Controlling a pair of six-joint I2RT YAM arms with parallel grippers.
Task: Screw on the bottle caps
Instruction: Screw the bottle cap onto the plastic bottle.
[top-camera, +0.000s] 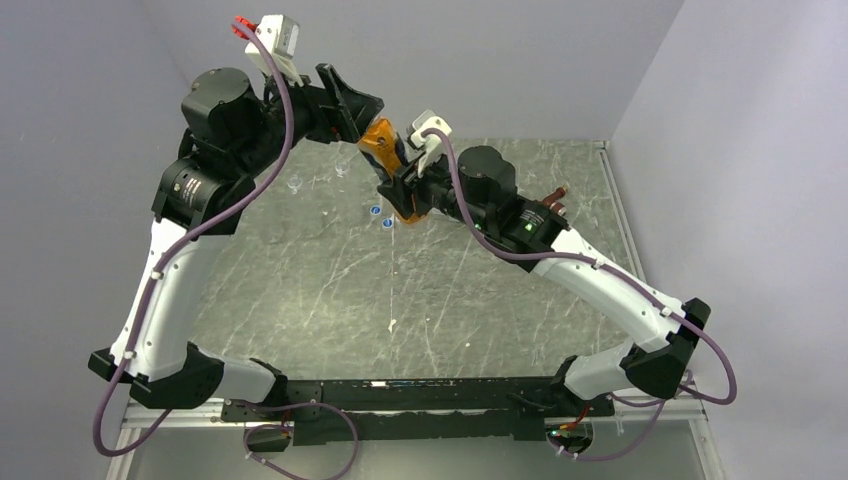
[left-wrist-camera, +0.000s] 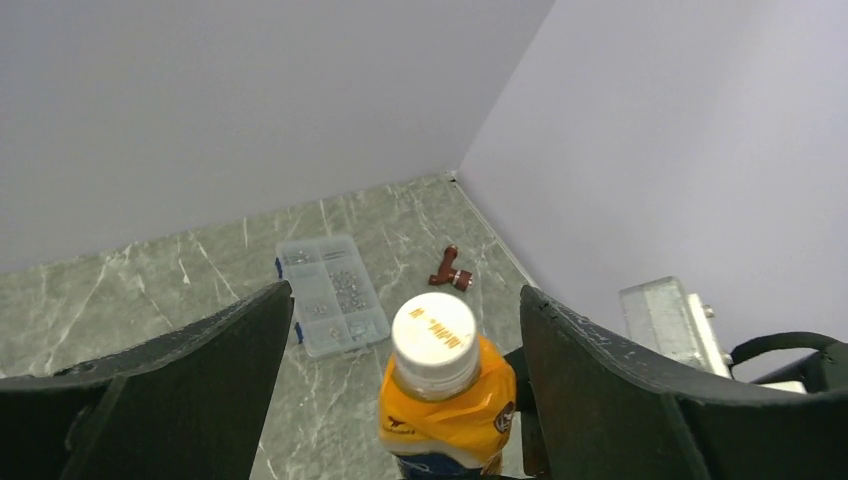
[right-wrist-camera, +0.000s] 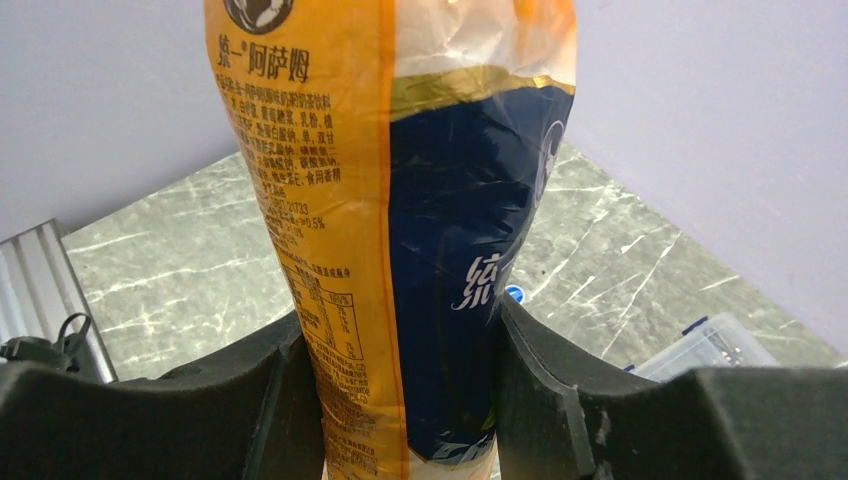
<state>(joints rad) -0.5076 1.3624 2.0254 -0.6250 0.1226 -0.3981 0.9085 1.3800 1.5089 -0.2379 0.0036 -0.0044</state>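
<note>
An orange bottle (top-camera: 383, 143) with a dark blue label band (right-wrist-camera: 470, 230) is held off the table, tilted. My right gripper (right-wrist-camera: 400, 320) is shut on its lower body, seen from above at the bottle's base (top-camera: 402, 192). A white cap (left-wrist-camera: 433, 335) sits on the bottle's neck. My left gripper (left-wrist-camera: 405, 297) is open, its fingers (left-wrist-camera: 230, 350) on both sides of that cap with a gap on each side, and reaches the bottle top from the left (top-camera: 350, 112). Two blue bottle caps (top-camera: 375, 211) lie on the table below; one shows beside the bottle (right-wrist-camera: 515, 294).
A flat clear plastic box (left-wrist-camera: 330, 293) of small parts lies near the back wall, its corner also in the right wrist view (right-wrist-camera: 705, 345). A small brown-red piece (left-wrist-camera: 452, 270) lies by the right wall (top-camera: 553, 200). Small clear cups (top-camera: 295, 183) stand at the back left.
</note>
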